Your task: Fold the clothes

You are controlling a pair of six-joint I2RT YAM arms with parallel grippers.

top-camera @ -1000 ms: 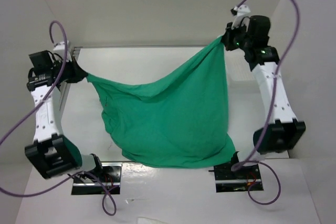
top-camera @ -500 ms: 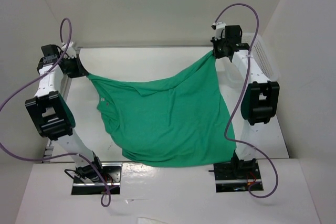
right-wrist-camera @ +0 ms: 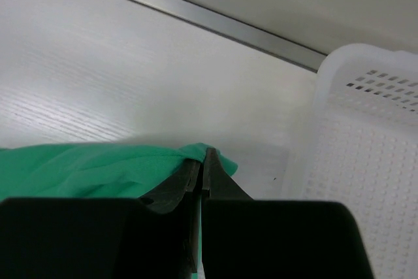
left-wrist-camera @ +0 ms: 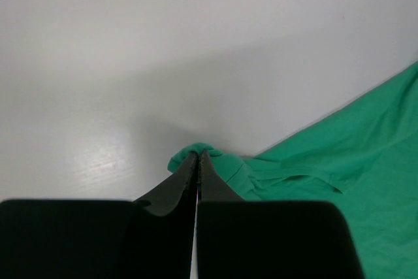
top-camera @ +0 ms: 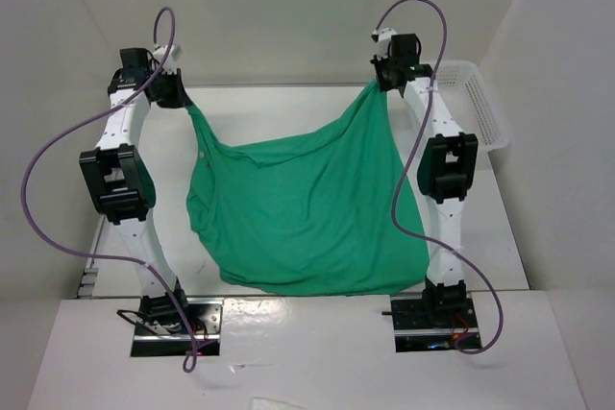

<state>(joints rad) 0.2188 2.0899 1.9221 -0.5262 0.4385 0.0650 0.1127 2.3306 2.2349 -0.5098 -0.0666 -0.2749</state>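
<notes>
My left fingers [left-wrist-camera: 175,191] are pinched shut on one corner of the green T-shirt [top-camera: 307,208]. My right fingers [right-wrist-camera: 175,186] pinch another corner, beside the white basket [top-camera: 478,103]. The shirt hangs spread wide between them over the table [top-camera: 279,112].

The green short-sleeved fabric T-shirt [top-camera: 307,208] stretches across the white tabletop [top-camera: 279,108] between the two arms. The left gripper [top-camera: 176,93] pinches a bunched corner of it near the tabletop's far left corner. The right gripper [top-camera: 382,79] pinches another by the far edge, toward the right. From those two points the shirt sags toward the near edge, its lower border between the arm bases. The white plastic mesh basket [top-camera: 476,108] sits at the far right corner, just right of the right gripper.
</notes>
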